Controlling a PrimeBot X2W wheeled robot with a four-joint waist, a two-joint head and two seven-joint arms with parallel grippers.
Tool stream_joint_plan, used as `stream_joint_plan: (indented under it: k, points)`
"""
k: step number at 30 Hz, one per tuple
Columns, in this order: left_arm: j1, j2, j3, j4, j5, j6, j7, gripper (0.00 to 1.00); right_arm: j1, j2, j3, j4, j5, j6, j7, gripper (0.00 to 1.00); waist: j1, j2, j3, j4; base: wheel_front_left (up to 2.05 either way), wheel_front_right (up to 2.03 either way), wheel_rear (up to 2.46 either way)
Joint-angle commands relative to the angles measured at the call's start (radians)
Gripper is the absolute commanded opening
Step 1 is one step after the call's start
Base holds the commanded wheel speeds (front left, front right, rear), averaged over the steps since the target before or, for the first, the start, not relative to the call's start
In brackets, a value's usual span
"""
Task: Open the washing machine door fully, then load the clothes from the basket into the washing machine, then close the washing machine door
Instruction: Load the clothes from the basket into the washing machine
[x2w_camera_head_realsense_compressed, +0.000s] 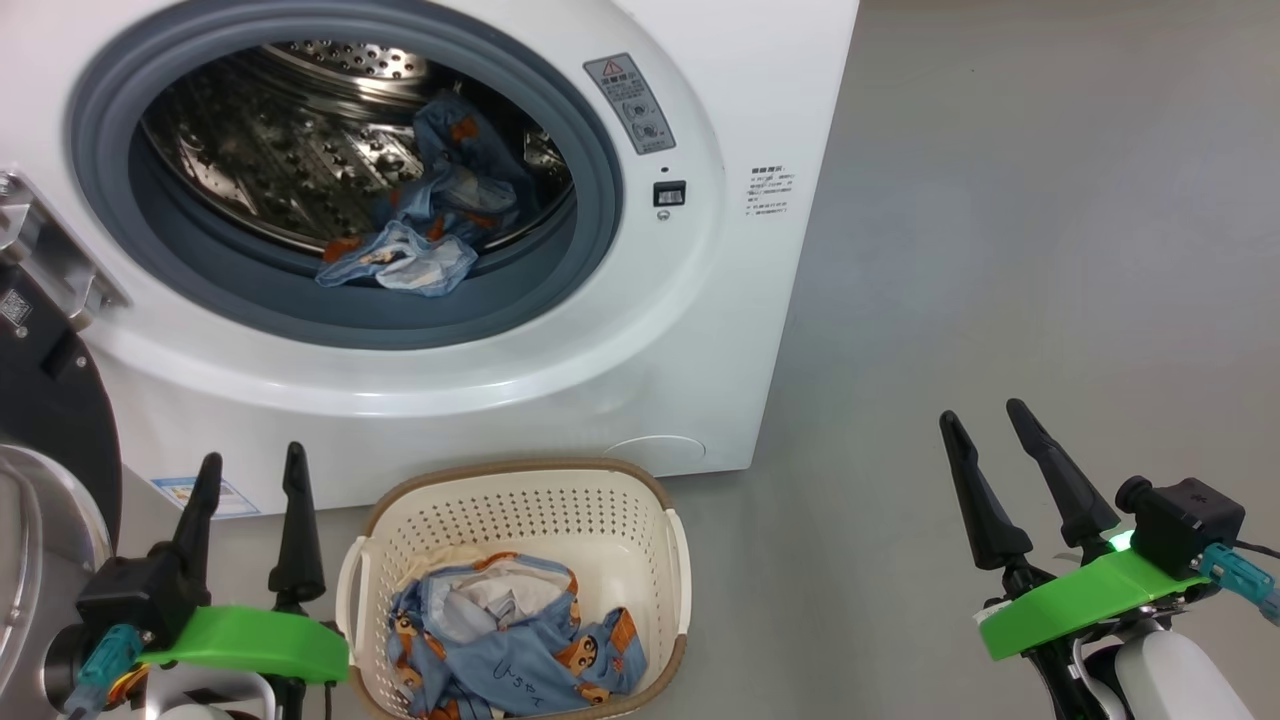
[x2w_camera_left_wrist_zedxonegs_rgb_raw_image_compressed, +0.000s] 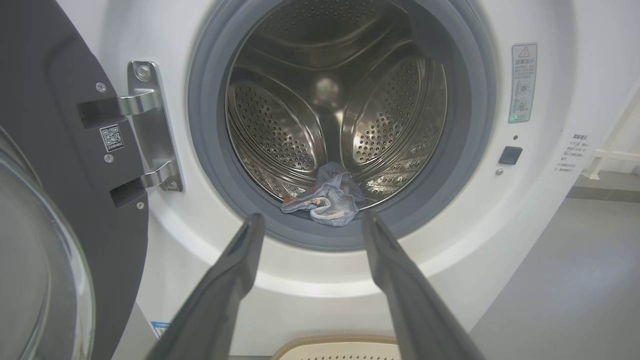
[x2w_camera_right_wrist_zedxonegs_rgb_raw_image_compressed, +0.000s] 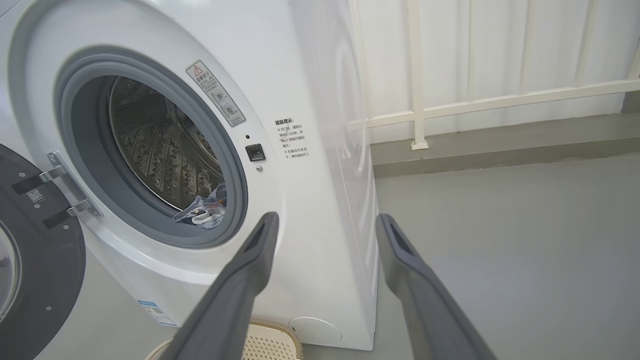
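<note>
L gripper (x2w_camera_head_realsense_compressed: 252, 455), spread & empty, just left of clothes (x2w_camera_head_realsense_compressed: 520, 640) in basket (x2w_camera_head_realsense_compressed: 520, 470); R gripper (x2w_camera_head_realsense_compressed: 982, 412), also spread, well apart

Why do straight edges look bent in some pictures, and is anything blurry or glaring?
Left wrist view: wide lens bows the washing machine; the near fingers are blurred; a light glints deep in the drum. Right wrist view: the railing tilts. Head view: even light, sharp clothes.
</note>
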Motion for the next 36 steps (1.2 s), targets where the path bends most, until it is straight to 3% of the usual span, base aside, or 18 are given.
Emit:
stream_joint_plan:
  k: [1, 12, 19, 30, 36]
  points:
    - [-0.012, 0.014, 0.029, -0.025, -0.006, -0.002, -0.006, 1.0, -0.008, -0.011, 0.022, -0.026, 0.0, 0.01, -0.005, 1.0, 0.0, 0.0, 0.003, -0.002, 0.0, 0.0, 0.0]
    - [-0.027, 0.02, 0.001, 0.056, -0.022, -0.002, -0.006, 1.0, -0.019, -0.011, 0.033, -0.022, -0.001, 0.01, -0.005, 1.0, 0.0, 0.0, 0.038, -0.018, 0.0, 0.0, 0.0]
    - [-0.092, 0.051, -0.051, 0.199, -0.047, -0.002, -0.006, 1.0, -0.04, -0.007, 0.042, -0.018, -0.004, 0.01, -0.005, 1.0, 0.0, 0.0, 0.095, -0.034, 0.0, 0.0, 0.0]
    - [-0.262, 0.11, -0.166, 0.47, -0.102, -0.002, -0.006, 1.0, -0.103, 0.032, 0.027, -0.04, -0.021, 0.01, -0.005, 1.0, 0.0, 0.0, 0.273, -0.075, 0.0, 0.0, 0.0]
    - [-0.373, 0.153, -0.29, 0.603, -0.144, -0.002, 0.023, 1.0, -0.154, 0.06, 0.023, -0.053, -0.029, 0.01, -0.005, 1.0, 0.0, 0.0, 0.386, -0.1, 0.0, 0.0, 0.0]
